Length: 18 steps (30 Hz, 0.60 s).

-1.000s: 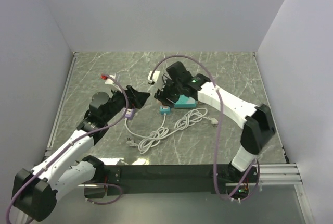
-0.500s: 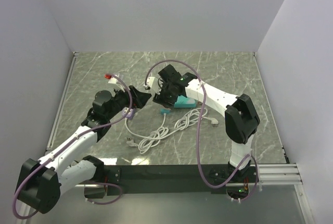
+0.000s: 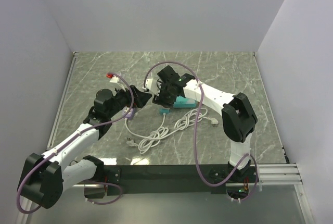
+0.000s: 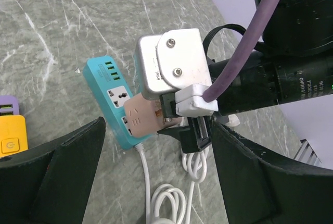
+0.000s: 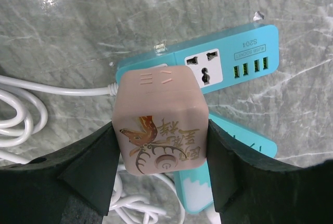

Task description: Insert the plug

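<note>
A pinkish-tan cube plug (image 5: pixel 161 125) with a gold deer print is clamped between the black fingers of my right gripper (image 5: pixel 162 151). The cube hangs over the cable end of the teal power strip (image 5: pixel 229 62), next to a free socket; whether its prongs are seated is hidden. In the left wrist view the cube (image 4: pixel 143 117) rests against the strip (image 4: pixel 106 83). My left gripper (image 4: pixel 158 182) stands open just short of it, holding nothing. From above, the two grippers, left (image 3: pixel 143 96) and right (image 3: pixel 161 98), nearly meet beside the strip (image 3: pixel 183 102).
The strip's coiled white cable (image 3: pixel 156 135) lies toward the near edge. A second teal block (image 5: pixel 234 151) lies beside the strip. A purple-and-yellow adapter (image 4: pixel 10 135) sits left, a red item (image 3: pixel 110 75) at the back left. White walls enclose the marble table (image 3: pixel 223 67).
My right arm has folded in and carried the cube slightly left over the strip. My left gripper has crept down and right toward it, still open.
</note>
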Each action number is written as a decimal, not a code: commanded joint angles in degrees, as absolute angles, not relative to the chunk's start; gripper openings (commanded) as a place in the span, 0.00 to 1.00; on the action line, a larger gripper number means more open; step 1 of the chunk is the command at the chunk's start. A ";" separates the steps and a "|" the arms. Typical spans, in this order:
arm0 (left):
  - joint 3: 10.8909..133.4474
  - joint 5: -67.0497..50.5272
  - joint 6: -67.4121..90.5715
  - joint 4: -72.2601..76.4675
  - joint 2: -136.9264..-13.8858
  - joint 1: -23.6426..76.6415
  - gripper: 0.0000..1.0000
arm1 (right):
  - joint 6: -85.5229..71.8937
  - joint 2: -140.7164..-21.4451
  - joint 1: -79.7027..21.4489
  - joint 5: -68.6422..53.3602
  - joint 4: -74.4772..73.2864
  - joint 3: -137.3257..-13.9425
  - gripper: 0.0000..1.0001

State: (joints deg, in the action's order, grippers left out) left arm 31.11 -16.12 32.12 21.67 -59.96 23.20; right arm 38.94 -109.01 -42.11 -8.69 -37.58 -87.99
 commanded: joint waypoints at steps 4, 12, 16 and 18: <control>30.59 -17.58 30.85 24.70 -60.20 22.59 0.88 | 40.34 -108.63 -42.45 -9.93 -34.01 -87.71 0.00; 30.76 -17.93 30.76 25.22 -62.22 22.06 0.88 | 41.48 -109.07 -44.65 -8.09 -34.01 -88.33 0.00; 30.67 -18.46 30.85 25.49 -62.40 21.80 0.88 | 41.66 -109.51 -45.70 -7.21 -34.01 -88.68 0.00; 30.67 -18.46 30.76 25.58 -62.49 21.71 0.88 | 41.75 -109.42 -45.97 -6.95 -33.84 -88.77 0.00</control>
State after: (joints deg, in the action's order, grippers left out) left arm 31.09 -17.80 32.05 22.04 -62.24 22.11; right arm 40.40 -109.08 -44.29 -7.14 -36.18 -87.74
